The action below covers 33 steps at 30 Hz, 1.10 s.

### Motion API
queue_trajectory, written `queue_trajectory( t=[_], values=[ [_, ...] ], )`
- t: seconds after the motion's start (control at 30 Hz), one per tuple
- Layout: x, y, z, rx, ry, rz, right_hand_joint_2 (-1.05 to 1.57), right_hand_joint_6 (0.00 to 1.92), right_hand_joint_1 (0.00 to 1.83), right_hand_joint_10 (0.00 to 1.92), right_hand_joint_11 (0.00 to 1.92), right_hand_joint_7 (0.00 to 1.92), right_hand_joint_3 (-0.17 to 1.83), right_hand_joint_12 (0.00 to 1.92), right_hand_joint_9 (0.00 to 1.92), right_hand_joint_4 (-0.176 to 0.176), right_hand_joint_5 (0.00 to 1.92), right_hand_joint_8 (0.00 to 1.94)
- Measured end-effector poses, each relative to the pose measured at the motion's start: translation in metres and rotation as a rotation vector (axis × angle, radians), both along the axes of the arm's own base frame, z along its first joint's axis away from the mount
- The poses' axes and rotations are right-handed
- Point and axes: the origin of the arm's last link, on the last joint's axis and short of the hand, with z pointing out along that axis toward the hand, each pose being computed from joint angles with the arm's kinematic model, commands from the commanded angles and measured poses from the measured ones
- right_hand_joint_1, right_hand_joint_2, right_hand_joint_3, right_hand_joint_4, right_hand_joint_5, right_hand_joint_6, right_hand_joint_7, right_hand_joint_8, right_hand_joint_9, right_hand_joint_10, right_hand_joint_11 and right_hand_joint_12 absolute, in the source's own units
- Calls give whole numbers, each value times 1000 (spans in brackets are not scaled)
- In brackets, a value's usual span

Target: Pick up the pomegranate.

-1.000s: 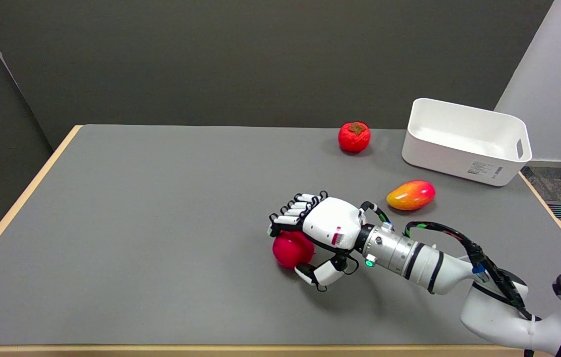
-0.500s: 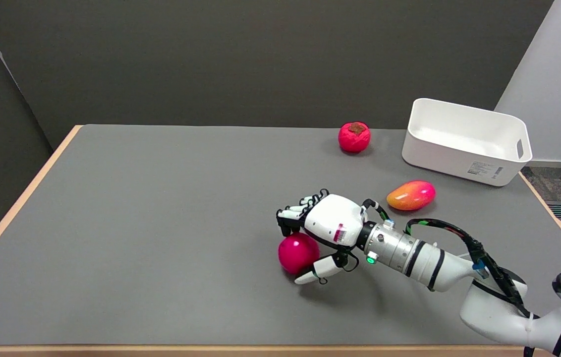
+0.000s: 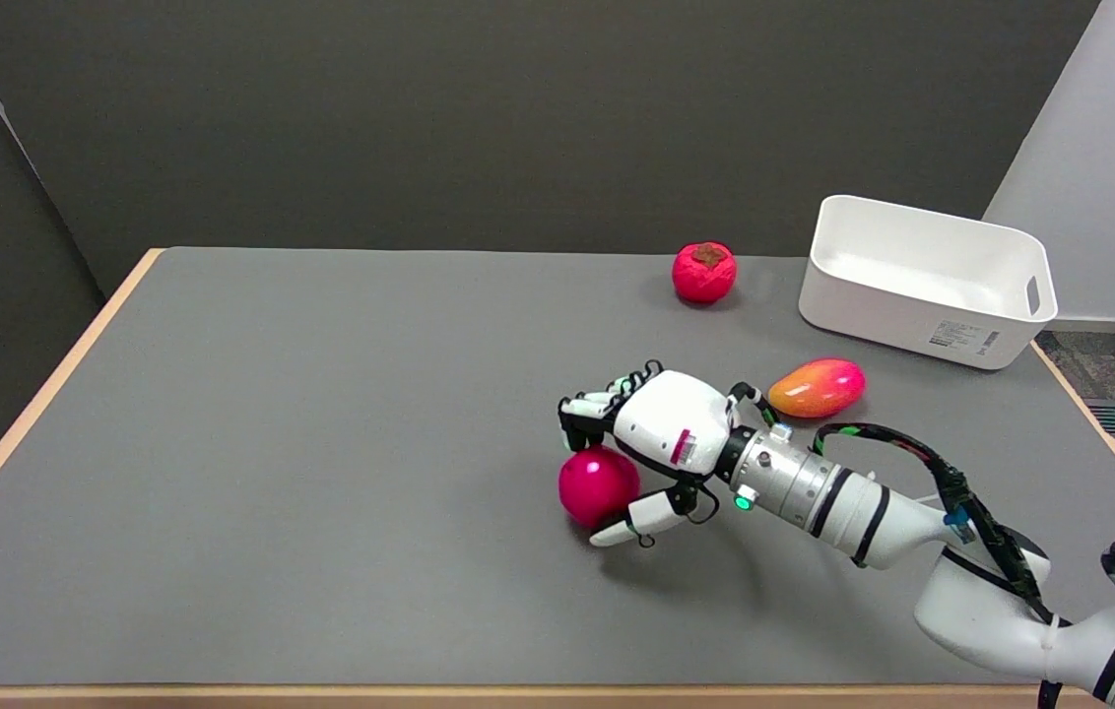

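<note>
The pomegranate [image 3: 597, 484], a smooth magenta-red ball, sits in my right hand [image 3: 664, 431] near the middle of the grey table [image 3: 321, 443]. My fingers [image 3: 589, 409] curl over its top and far side. My thumb [image 3: 628, 518] lies under its near right side. The hand grips the fruit, which seems to be just off the table surface, with a shadow beneath it. The right arm reaches in from the lower right corner.
A yellow-red mango [image 3: 817, 387] lies just behind my wrist. A red persimmon-like fruit [image 3: 704, 272] stands near the table's far edge. A white bin [image 3: 927, 281] sits at the far right corner.
My fingers have curled down over the pomegranate and the thumb has closed under it. Hand and fruit have shifted slightly right and upward.
</note>
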Motion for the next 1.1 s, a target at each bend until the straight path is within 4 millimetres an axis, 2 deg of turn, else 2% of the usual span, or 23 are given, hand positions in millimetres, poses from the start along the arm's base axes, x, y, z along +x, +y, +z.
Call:
queue_trajectory(
  t=[0.2, 0.53, 0.77, 1.1],
  values=[
    [14, -6, 8, -24, -23, 53, 1007, 1479, 1174, 1622, 694, 884, 481, 1728, 896, -52, 663, 1380],
    [63, -19, 33, -98, -87, 239, 990, 1477, 1175, 1648, 720, 888, 515, 1761, 911, -57, 669, 1388],
    [103, -26, 64, -197, -93, 396, 984, 1475, 1176, 1656, 726, 890, 524, 1773, 911, -58, 672, 1389],
    [134, -41, 118, -370, -92, 493, 982, 1474, 1177, 1666, 735, 890, 531, 1790, 910, -63, 670, 1398]
  ],
)
